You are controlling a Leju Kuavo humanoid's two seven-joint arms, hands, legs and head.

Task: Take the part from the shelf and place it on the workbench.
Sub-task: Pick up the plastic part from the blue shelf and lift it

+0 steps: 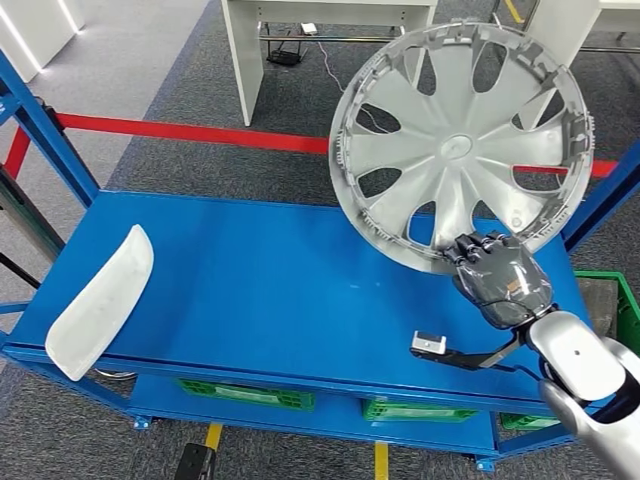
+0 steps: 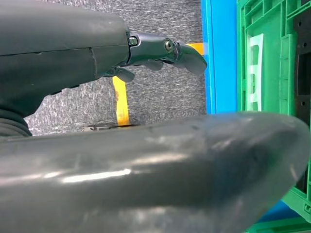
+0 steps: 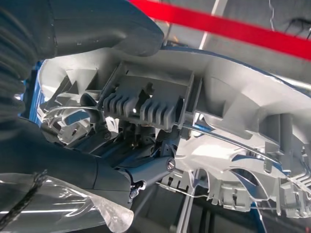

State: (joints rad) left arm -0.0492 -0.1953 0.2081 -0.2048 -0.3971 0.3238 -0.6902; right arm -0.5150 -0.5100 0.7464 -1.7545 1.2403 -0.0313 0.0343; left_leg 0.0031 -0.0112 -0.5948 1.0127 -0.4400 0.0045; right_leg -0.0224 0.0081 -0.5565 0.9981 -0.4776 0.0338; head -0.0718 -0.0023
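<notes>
My right hand [image 1: 498,275] grips a silver wheel cover [image 1: 453,140] by its lower rim. The cover stands tilted on edge, lifted above the right end of the blue shelf top [image 1: 264,290]. In the right wrist view the cover's ribbed inner side [image 3: 227,107] fills the picture, with my dark fingers [image 3: 146,170] hooked under the rim and my thumb [image 3: 110,24] on the other face. My left hand [image 2: 154,48] hangs low beside the shelf, fingers stretched out and holding nothing.
A white curved part [image 1: 102,300] lies on the shelf top at the left end. Blue uprights [image 1: 45,140] flank the shelf. Green crates [image 2: 271,73] sit on the lower level. Beyond are a red barrier belt [image 1: 189,130] and white tables [image 1: 249,50].
</notes>
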